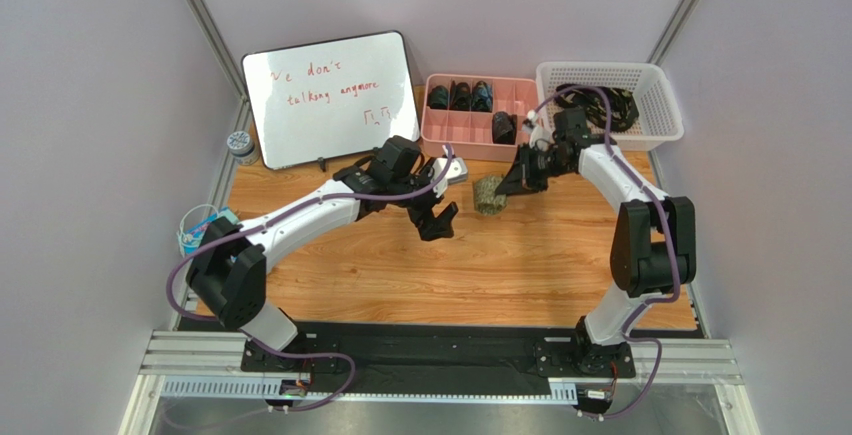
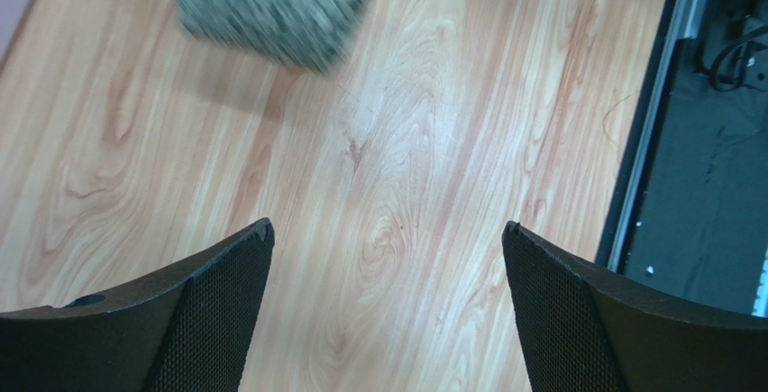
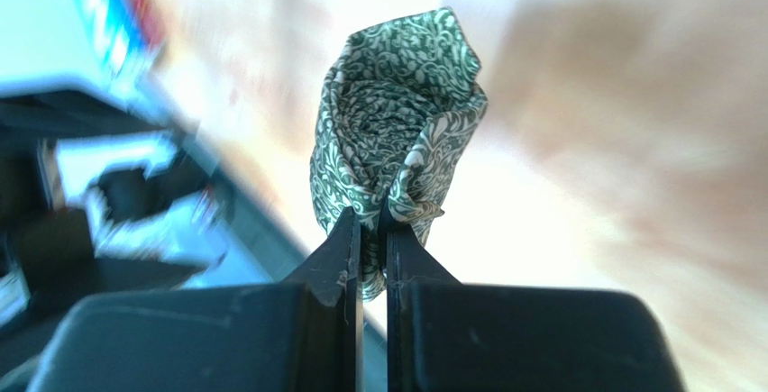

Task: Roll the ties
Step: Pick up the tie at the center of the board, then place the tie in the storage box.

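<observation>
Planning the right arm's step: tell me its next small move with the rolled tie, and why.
Probably lift and carry the green rolled tie toward the pink tray. The fingers of the right gripper are shut on it, it looks fully wound, and the tray holds black rolls beside bare compartments.

Green tie [image 3: 397, 131] with pale scrolling-leaf pattern; pink tray [image 1: 468, 149]; white basket [image 1: 662, 105]; light wood-grain table [image 1: 450, 275].
</observation>
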`<move>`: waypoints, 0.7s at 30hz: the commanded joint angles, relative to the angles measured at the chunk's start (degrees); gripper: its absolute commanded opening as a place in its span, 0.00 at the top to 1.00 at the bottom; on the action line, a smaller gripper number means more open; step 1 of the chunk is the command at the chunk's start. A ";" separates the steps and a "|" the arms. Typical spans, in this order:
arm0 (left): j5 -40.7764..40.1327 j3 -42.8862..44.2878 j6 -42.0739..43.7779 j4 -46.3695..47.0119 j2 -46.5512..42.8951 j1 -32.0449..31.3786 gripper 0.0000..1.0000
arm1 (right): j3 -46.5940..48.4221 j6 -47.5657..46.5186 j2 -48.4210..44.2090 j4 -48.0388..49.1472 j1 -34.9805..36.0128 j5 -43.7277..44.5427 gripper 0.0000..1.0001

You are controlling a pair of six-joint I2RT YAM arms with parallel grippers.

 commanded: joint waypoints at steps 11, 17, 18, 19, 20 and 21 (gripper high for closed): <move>-3.92 -4.18 -4.29 -7.22 -8.82 3.66 0.00 | 38.31 -7.38 10.34 -3.30 -3.93 31.36 1.00; -4.88 -6.90 -3.94 -6.43 -10.49 4.36 0.01 | 42.36 -10.46 15.09 -3.04 -2.26 39.63 1.00; -4.88 -7.52 -3.94 -6.25 -10.93 4.54 0.01 | 42.37 -11.08 15.53 -3.13 -1.65 40.52 1.00; -4.80 -7.87 -3.94 -6.08 -11.19 4.62 0.00 | 42.54 -11.52 15.97 -3.13 -1.38 41.14 1.00; -4.71 -8.05 -3.68 -5.99 -11.37 4.71 0.01 | 42.72 -11.78 17.02 -3.21 -1.12 42.45 1.00; -4.71 -8.57 -3.59 -5.90 -11.63 4.80 0.01 | 42.89 -11.87 17.47 -3.39 -0.94 42.90 1.00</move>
